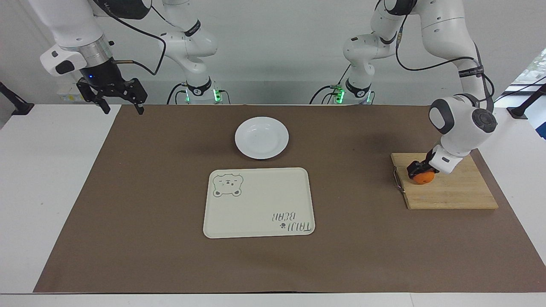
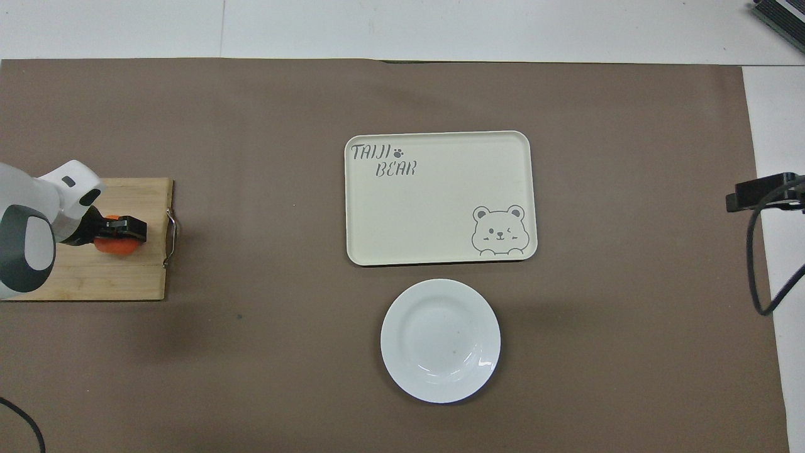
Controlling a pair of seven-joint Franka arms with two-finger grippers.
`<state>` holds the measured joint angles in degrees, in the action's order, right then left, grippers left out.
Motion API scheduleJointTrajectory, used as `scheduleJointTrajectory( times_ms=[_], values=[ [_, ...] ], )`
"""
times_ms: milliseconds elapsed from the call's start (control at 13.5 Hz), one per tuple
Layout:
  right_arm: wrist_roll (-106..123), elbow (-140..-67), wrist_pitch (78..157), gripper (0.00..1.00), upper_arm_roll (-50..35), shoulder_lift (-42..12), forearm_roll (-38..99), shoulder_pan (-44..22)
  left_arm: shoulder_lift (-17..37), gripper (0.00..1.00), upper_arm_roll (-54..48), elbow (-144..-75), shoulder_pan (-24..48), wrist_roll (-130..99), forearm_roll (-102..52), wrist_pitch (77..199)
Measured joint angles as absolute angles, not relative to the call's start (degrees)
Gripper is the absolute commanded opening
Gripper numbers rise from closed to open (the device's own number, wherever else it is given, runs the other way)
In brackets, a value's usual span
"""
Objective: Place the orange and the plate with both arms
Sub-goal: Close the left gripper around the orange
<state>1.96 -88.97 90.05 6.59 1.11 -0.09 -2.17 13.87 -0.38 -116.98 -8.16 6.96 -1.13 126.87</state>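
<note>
Two arms are involved, but only the left arm (image 1: 448,51) is at work; the right arm (image 1: 72,38) waits over the mat's edge at its own end, its right gripper (image 1: 114,97) spread wide. The tray (image 1: 256,213) lies mid-mat, the plate (image 1: 261,137) just beside its edge nearer the robots. The step in hand is judged to be the orange's pickup. The left gripper (image 1: 417,169) is lowered over the orange (image 1: 424,178) on the board (image 1: 452,194) near that arm's end; whether it is closed cannot be told. Next, a firm grip and a lift are called for.
</note>
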Motion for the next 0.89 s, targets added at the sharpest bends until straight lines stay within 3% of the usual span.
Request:
scheduleJointTrajectory(
  times_ms=[370,887],
  values=[
    [2.0,-89.0,90.0,1.00,6.6,1.1,-0.1,-2.2,13.8,0.00,-0.4,-115.5,-8.2,7.0,-1.3,125.3],
    [2.0,-89.0,90.0,1.00,6.6,1.1,-0.1,-2.2,12.9,0.00,-1.8,-106.1,-7.7,4.5,-2.1,113.6]
  ],
)
